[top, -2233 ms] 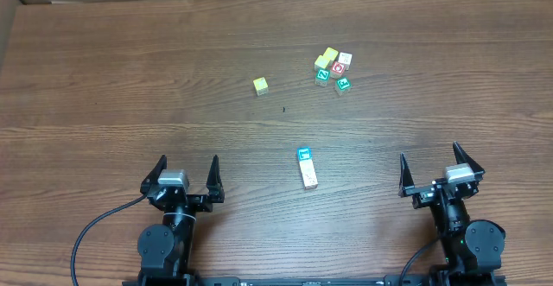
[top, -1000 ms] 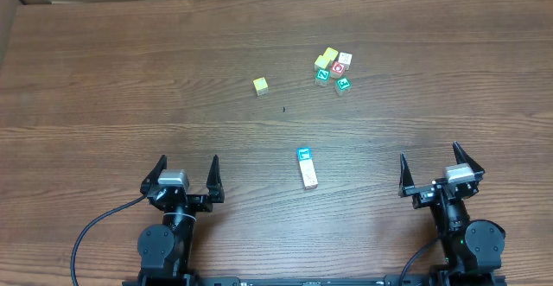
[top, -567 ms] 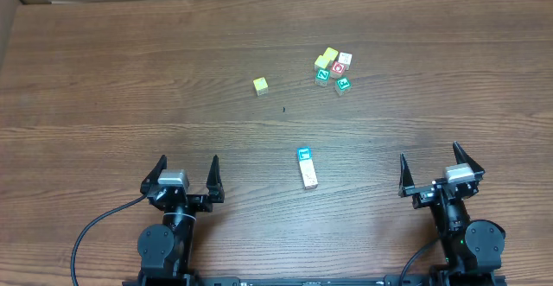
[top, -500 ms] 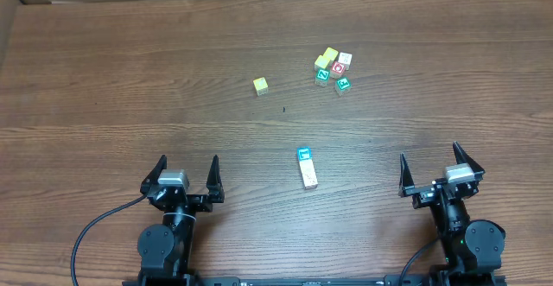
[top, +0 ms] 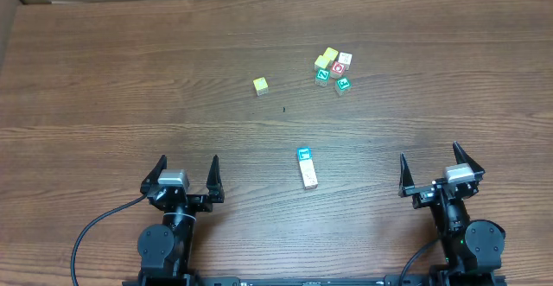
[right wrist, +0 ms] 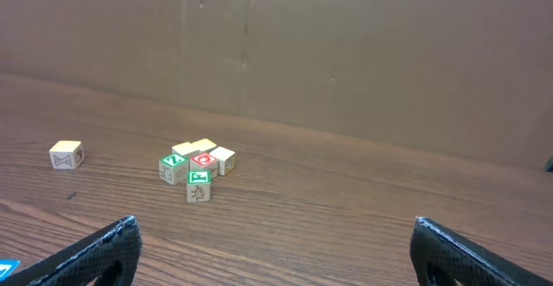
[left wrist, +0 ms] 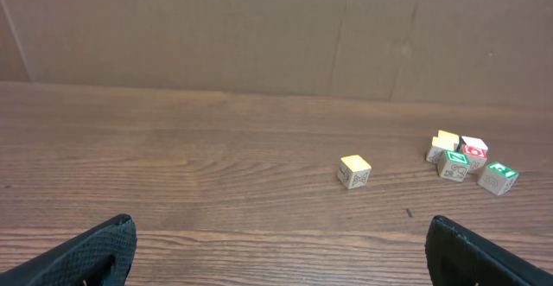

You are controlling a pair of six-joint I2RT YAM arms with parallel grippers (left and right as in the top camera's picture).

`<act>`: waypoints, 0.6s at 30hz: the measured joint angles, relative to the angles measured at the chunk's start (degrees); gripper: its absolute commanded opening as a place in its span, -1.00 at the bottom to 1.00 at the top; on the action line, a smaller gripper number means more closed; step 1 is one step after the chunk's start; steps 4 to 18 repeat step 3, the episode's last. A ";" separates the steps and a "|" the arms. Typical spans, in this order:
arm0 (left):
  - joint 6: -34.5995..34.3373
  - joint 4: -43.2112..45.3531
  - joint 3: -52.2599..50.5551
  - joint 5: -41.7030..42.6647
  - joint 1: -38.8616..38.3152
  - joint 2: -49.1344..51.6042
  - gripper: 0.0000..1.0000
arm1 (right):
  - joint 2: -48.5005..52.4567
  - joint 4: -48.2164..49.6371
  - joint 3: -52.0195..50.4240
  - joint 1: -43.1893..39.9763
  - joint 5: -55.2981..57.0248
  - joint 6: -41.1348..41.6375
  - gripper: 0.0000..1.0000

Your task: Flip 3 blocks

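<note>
Gaping left gripper (top: 188, 159); right gripper (top: 429, 152) likewise; both raised

This looks like a robotics lab bench rather than a home or a shop. A wood-grain table (top: 104, 79) is backed by plain cardboard sheets (left wrist: 173, 27). A small black left arm (top: 168, 234) and right arm (top: 462, 230) are fixed at its near edge. A cable (top: 89, 226) trails from the left one, and a few toy blocks (top: 260, 85) lie scattered on the top.

One yellow-topped block (right wrist: 66, 155) apart from cube cluster (right wrist: 197, 167)
</note>
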 measured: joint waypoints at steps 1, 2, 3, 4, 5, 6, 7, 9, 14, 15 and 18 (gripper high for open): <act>0.00 0.00 0.00 0.02 0.00 0.00 0.99 | 0.00 -0.02 0.00 0.00 -0.02 -0.02 1.00; 0.00 -0.02 0.00 0.00 0.00 0.00 0.99 | 0.00 0.00 0.00 0.02 0.00 -0.02 1.00; 0.00 0.00 0.00 0.02 0.00 0.00 0.99 | 0.00 -0.02 0.00 0.00 -0.02 0.00 1.00; 0.00 0.00 0.00 0.02 0.00 0.00 0.99 | 0.00 -0.02 0.00 0.00 -0.02 0.00 1.00; 0.00 0.00 0.00 0.02 0.00 0.00 0.99 | 0.00 -0.02 0.00 0.00 -0.02 0.00 1.00; 0.00 0.00 0.00 0.02 0.00 0.00 0.99 | 0.00 -0.02 0.00 0.00 -0.02 0.00 1.00; 0.00 0.00 0.00 0.02 0.00 0.00 0.99 | 0.00 -0.02 0.00 0.00 -0.02 0.00 1.00; 0.00 0.00 0.00 0.02 0.00 0.00 0.99 | 0.00 -0.02 0.00 0.00 -0.02 0.00 1.00; 0.00 0.00 0.00 0.02 0.00 0.00 0.99 | 0.00 -0.02 0.00 0.00 -0.02 0.00 1.00; 0.00 0.00 0.00 0.02 0.00 0.00 0.99 | 0.00 -0.02 0.00 0.00 -0.02 0.00 1.00; 0.00 0.00 0.00 0.02 0.00 0.00 0.99 | 0.00 -0.02 0.00 0.00 -0.02 0.00 1.00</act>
